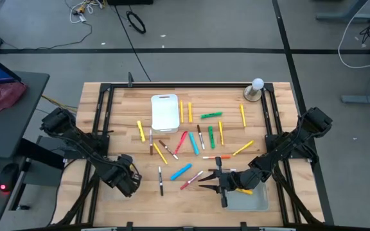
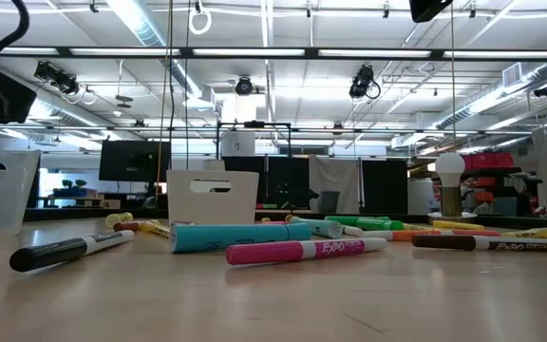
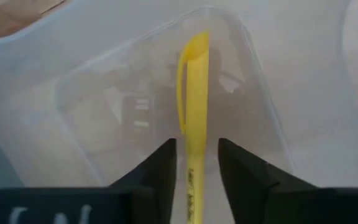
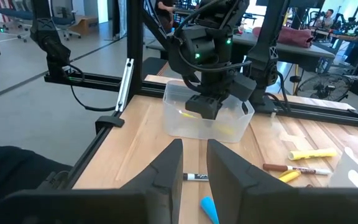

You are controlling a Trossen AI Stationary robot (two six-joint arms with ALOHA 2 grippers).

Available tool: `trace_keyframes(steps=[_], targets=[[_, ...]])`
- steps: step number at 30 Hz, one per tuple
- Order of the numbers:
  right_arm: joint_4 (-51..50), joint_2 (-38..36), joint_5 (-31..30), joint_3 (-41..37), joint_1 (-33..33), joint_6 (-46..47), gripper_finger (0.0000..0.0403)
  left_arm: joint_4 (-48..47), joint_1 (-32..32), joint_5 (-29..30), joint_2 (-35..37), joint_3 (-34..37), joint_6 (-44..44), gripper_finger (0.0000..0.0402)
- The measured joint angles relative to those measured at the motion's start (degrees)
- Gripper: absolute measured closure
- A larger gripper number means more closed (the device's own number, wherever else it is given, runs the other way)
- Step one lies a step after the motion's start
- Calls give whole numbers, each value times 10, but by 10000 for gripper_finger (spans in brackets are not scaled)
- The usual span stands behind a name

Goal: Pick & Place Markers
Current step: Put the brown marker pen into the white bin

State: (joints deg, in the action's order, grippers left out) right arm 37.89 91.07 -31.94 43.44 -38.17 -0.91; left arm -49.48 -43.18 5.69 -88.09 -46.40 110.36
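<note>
Left tool (image 3: 194,165) hangs inside the clear plastic tray (image 3: 253,81) at the surface's front-left, open around a yellow clip-cap highlighter (image 3: 194,106); its long axis runs straight out between the fingers, toward the tray floor; right tool (image 4: 194,165) spread, empty, above the loose markers (image 1: 191,144).

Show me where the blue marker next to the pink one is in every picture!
High view: the blue marker lies in the lower middle, slanted.
Low view: front and centre, lying sideways.
Left wrist view: not in it.
Right wrist view: only its tip shows, at the bottom edge.
Shared landmark: the black-capped white marker lying close by.
</note>
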Motion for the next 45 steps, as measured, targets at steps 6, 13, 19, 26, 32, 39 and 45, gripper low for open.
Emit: trace_keyframes(steps=[6,13,19,26,32,39,45], targets=[[0,0,0,0,1,0,328,-2,0,-5,54,-1,-32,221],[2,0,0,0,6,3,328,2,0,61,170,-1,-81,214],[3,0,0,0,12,4,328,67,0,234,216,-1,-213,222],[3,0,0,0,15,4,328,142,19,454,196,-2,-360,225],[3,0,0,0,15,5,328,154,57,553,161,-2,-410,225],[3,0,0,0,25,22,328,181,100,583,99,-1,-443,225],[3,0,-1,0,60,96,328,342,119,480,49,-1,-642,225]])
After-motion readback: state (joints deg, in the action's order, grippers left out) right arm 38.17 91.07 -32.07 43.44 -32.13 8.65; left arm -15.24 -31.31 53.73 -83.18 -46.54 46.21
